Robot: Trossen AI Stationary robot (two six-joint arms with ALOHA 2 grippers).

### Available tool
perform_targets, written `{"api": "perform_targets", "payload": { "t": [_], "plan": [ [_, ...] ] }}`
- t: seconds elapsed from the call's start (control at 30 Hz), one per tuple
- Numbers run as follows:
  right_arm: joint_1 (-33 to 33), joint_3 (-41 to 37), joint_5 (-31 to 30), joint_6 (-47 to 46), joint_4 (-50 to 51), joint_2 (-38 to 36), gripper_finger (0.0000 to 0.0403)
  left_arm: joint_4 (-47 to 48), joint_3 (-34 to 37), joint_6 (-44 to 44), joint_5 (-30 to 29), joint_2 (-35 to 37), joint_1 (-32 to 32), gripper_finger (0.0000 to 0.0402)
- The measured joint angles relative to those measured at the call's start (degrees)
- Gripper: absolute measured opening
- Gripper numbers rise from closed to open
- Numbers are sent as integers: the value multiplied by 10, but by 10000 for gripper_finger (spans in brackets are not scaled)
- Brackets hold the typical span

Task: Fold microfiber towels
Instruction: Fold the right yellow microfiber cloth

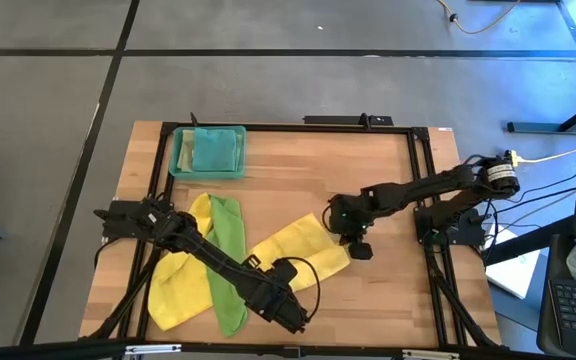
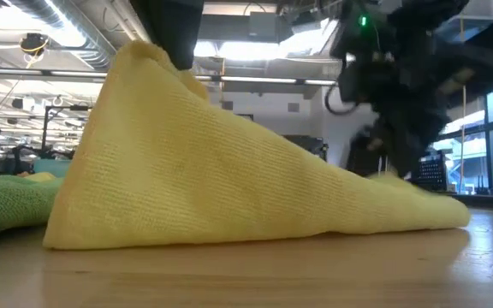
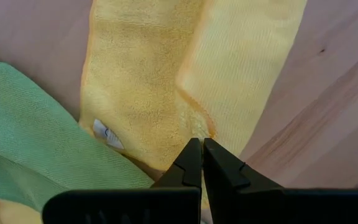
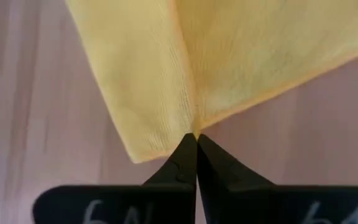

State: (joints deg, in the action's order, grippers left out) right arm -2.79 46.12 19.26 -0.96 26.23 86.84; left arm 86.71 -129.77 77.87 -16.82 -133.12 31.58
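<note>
**Two thin pinches on one yellow towel**

We saw the left gripper [image 1: 290,318] and right gripper [image 1: 360,250] both clamped on edges of the yellow towel [image 1: 293,250], mid-tabletop [image 1: 368,180]. Either sliver of cloth could slip (limp fabric), spoiling the fold. Its long axis ran diagonally, from near the green towel [image 1: 226,255] toward the right arm.

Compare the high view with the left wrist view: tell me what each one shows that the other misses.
Only the high view shows the teal tray at the table's far edge, the right gripper and the second yellow towel. Only the left wrist view shows the white label and the left gripper pinching the yellow towel. Both show that towel and the green towel.
</note>
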Motion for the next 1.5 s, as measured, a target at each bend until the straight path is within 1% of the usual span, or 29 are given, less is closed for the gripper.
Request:
{"api": "perform_targets", "payload": {
  "t": [0.13, 0.23, 0.3, 0.37, 0.47, 0.67, 0.87, 1.13, 1.37, 1.5],
  "plan": [
    [2, 9, -42, 28, -51, -18, 5, 32, 1, 0, -9, 0, 3, 0],
    [11, 10, -55, 47, -116, -13, 3, 33, 21, -15, -21, 0, 3, 0],
    [20, 11, -75, 47, -139, -3, 2, 32, 40, -31, -15, 0, 3, 0],
    [32, 11, -91, 44, -138, 6, 2, 33, 66, -32, 2, 0, 3, 0],
    [50, 11, -92, 43, -137, 20, 2, 34, 107, -19, 21, 0, 6, 0],
    [80, 11, -91, 53, -161, 37, 4, 33, 147, -12, 19, 0, 10, 0],
    [101, 10, -78, 56, -159, 54, 5, 33, 152, -4, -20, 0, 3, 0],
    [109, 10, -76, 58, -162, 66, 6, 33, 152, -5, -46, 0, -10, 0],
    [120, 10, -86, 57, -183, 66, 6, 33, 177, -17, -43, 0, -12, 0],
    [128, 10, -72, 57, -192, 69, 8, 33, 186, -19, -32, 0, -12, 0]
  ]
}}
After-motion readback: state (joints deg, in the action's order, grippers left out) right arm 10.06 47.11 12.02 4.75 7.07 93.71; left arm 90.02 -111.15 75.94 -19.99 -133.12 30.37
